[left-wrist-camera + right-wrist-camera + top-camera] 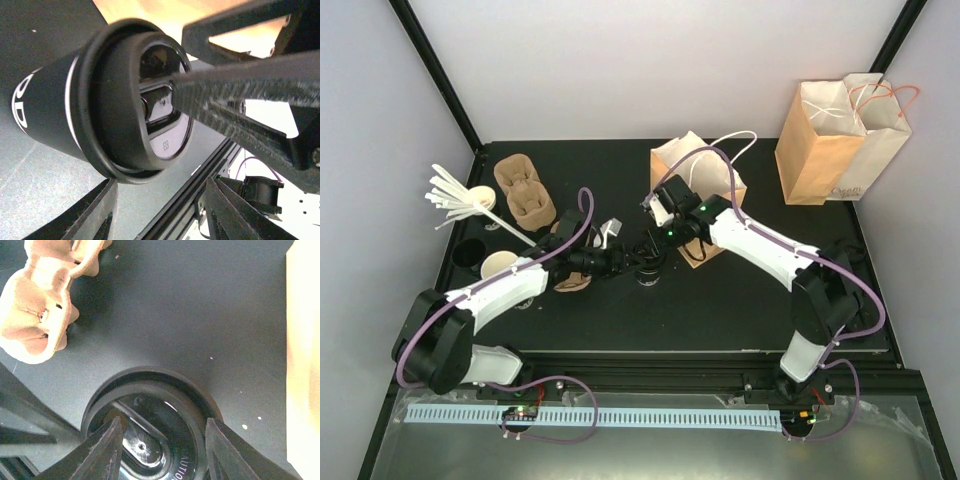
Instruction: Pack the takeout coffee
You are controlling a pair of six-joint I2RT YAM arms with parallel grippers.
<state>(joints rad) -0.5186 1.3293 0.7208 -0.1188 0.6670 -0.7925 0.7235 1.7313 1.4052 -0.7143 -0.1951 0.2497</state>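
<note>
While the takeout coffee [45, 117] is on the bench [740, 300] near the paper bag [670, 165], packing is not done | right hand [162, 422] partly open over its lid [165, 390], gripping nothing | left hand [159, 200] partly open, empty

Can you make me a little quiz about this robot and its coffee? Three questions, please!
1. True or false: the takeout coffee is already inside a paper bag.
2. What colour is the coffee's lid? A white, B black, C red.
3. Fill in: in the top view, the pulp cup carrier lies to the coffee's ____ (left or right).

Key:
1. False. It stands on the black table, outside the nearest paper bag.
2. B.
3. Left.
</note>
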